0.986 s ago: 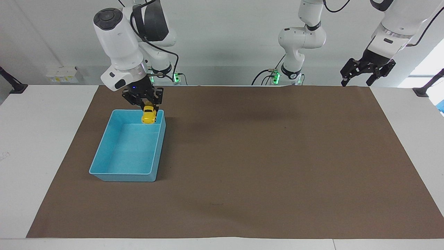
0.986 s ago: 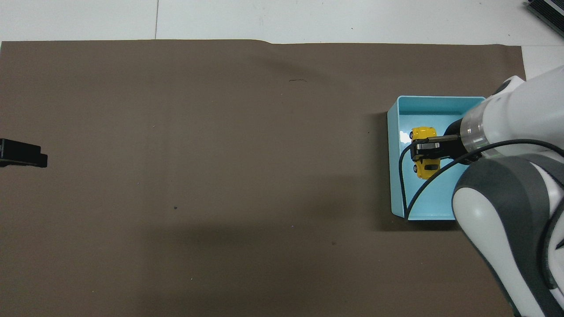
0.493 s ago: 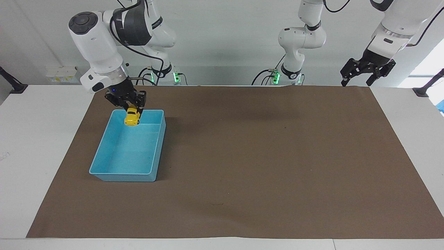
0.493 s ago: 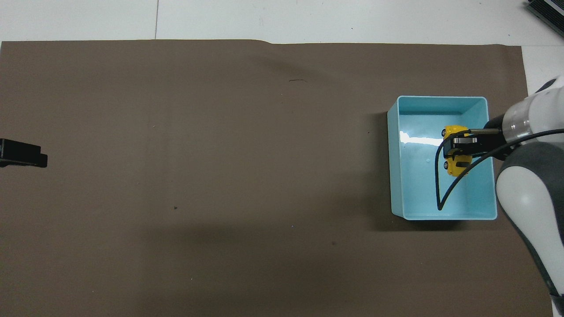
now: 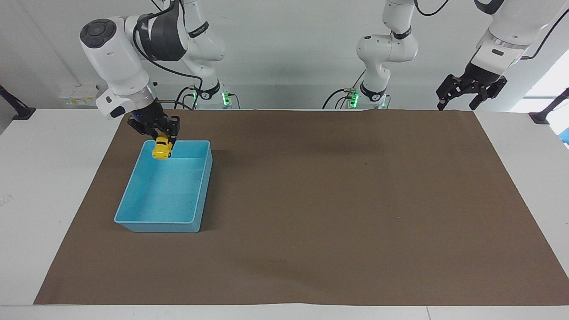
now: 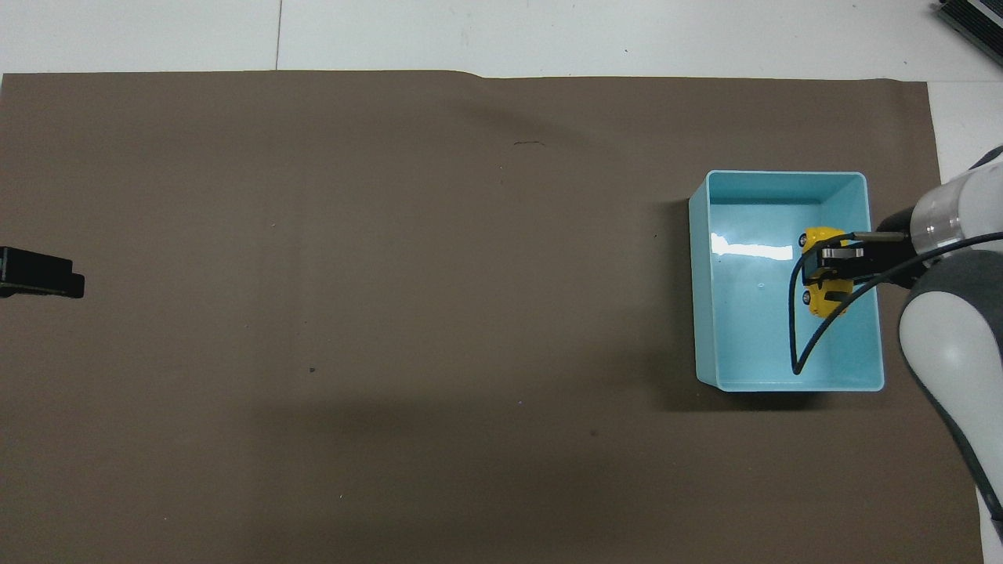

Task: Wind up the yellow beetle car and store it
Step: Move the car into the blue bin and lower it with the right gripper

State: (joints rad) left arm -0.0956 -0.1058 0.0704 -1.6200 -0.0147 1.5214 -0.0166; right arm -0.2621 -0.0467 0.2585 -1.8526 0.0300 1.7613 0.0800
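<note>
The yellow beetle car (image 5: 161,150) hangs in my right gripper (image 5: 160,141), which is shut on it. The gripper holds the car in the air over the light blue bin (image 5: 202,186), above the middle of the bin's length and close to its outer long wall. In the overhead view the car (image 6: 823,298) shows under the right gripper (image 6: 831,263), inside the bin's outline (image 6: 702,298). My left gripper (image 5: 462,98) waits, raised and open, over the corner of the mat at the left arm's end; its tip shows in the overhead view (image 6: 41,272).
A brown mat (image 5: 338,200) covers most of the white table. The bin stands on it toward the right arm's end. A black cable loops from the right wrist over the bin (image 6: 793,329).
My right gripper has carried the car sideways over the bin, from its inner wall toward its outer wall at the right arm's end. The left arm has not moved.
</note>
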